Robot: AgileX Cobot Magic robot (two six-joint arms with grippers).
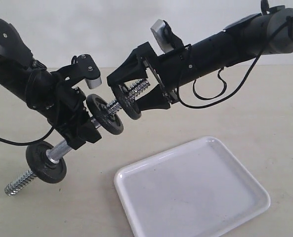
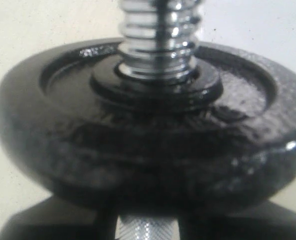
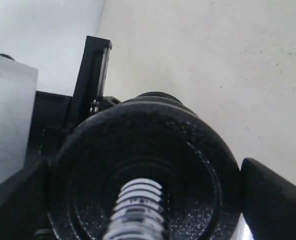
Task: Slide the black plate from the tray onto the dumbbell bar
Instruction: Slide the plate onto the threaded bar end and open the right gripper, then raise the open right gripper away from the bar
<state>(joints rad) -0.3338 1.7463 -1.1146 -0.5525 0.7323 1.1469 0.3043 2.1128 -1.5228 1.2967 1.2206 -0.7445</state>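
The tray [image 1: 136,207] is lying bare up front. The left gripper [image 1: 82,132] is clamping its jaws on the dumbbell bar [image 1: 60,148]. Just past them, the right gripper [image 1: 126,94] is pinching the black plate [image 1: 128,101] between its jaws, already over the threaded end. I'd say only seating and release are remaining.

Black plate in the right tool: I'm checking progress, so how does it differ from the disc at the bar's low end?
The black plate sits on the raised threaded end of the dumbbell bar; the low disc sits near the other end. The right tool grips the black plate; no tool touches the low disc. Both are black and on the bar.
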